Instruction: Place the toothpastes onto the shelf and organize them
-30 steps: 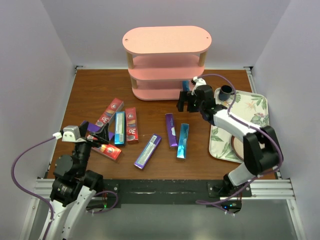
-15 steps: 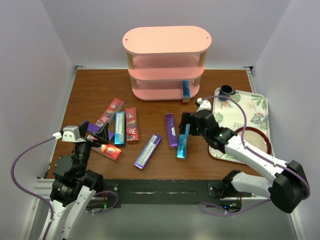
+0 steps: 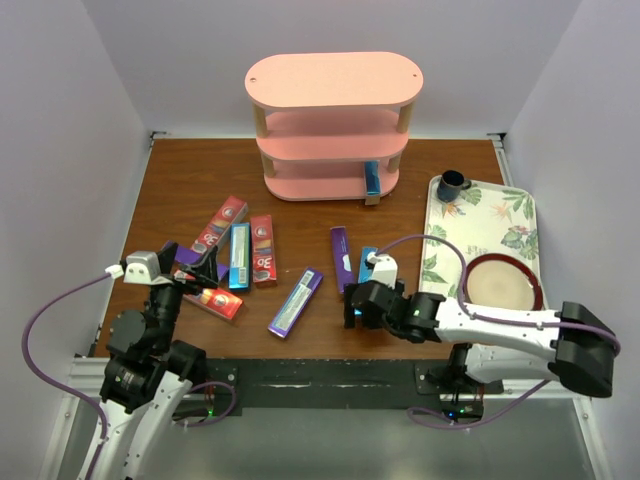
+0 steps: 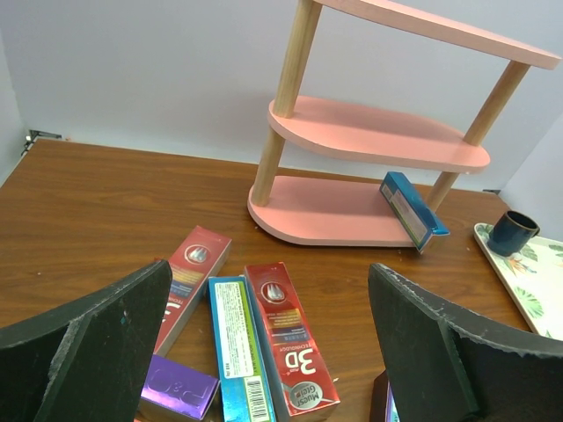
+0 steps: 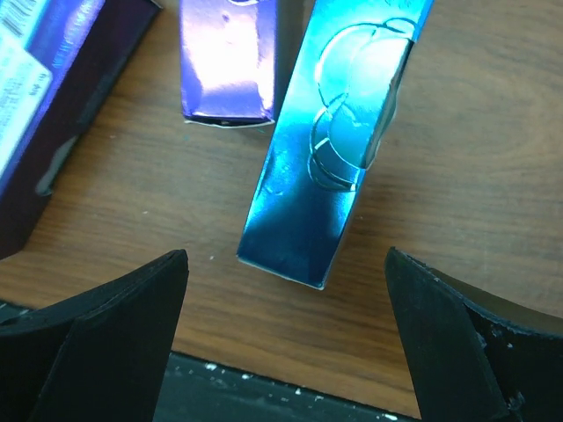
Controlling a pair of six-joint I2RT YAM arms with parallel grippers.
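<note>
One toothpaste below right end effector

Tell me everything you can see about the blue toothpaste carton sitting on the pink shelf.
The shiny blue rectangular cardboard carton is long and slim, with a paler printed side panel. It stands on one long narrow edge on the bottom oval board of the pink three-tier shelf, at the board's right end, and its near end reaches the rim. Only that board appears to touch it; no end effector is near.
</note>
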